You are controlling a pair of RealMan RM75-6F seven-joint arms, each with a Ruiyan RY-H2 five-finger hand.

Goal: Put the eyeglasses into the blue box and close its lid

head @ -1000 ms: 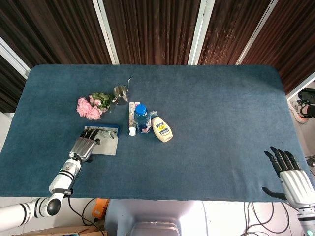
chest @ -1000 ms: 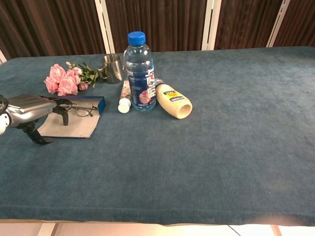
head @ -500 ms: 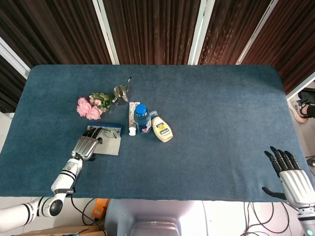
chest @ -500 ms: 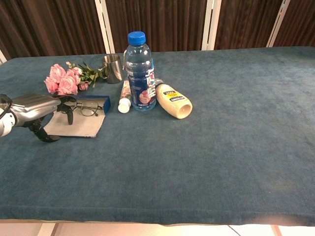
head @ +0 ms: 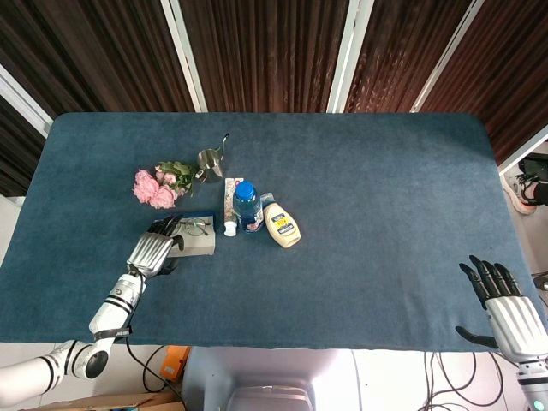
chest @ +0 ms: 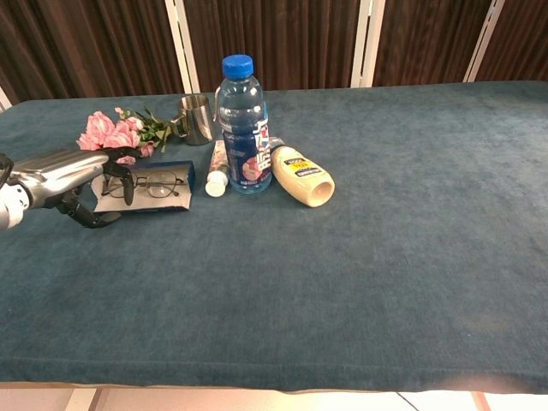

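The blue box [head: 202, 247] [chest: 147, 208] lies left of centre with its grey-lined lid raised off the table at a slant. The black-framed eyeglasses [head: 196, 228] [chest: 155, 183] rest on the grey lining. My left hand [head: 152, 251] [chest: 62, 171] holds the lid's left edge, fingers over the top and thumb underneath. My right hand [head: 505, 310] hangs over the table's front right corner, fingers spread, holding nothing; the chest view does not show it.
Pink roses [head: 156, 188] [chest: 106, 137] and a metal cup [head: 210, 160] [chest: 197, 118] stand behind the box. To its right are a small tube [head: 230, 216] [chest: 217, 169], a blue-capped water bottle [head: 247, 205] [chest: 242, 128] and a lying yellow squeeze bottle [head: 281, 225] [chest: 301, 175].
My left hand has moved right and up with the lid. The lid, flat on the table before, now tilts up, and the box has shifted slightly right. The right hand has stayed still.
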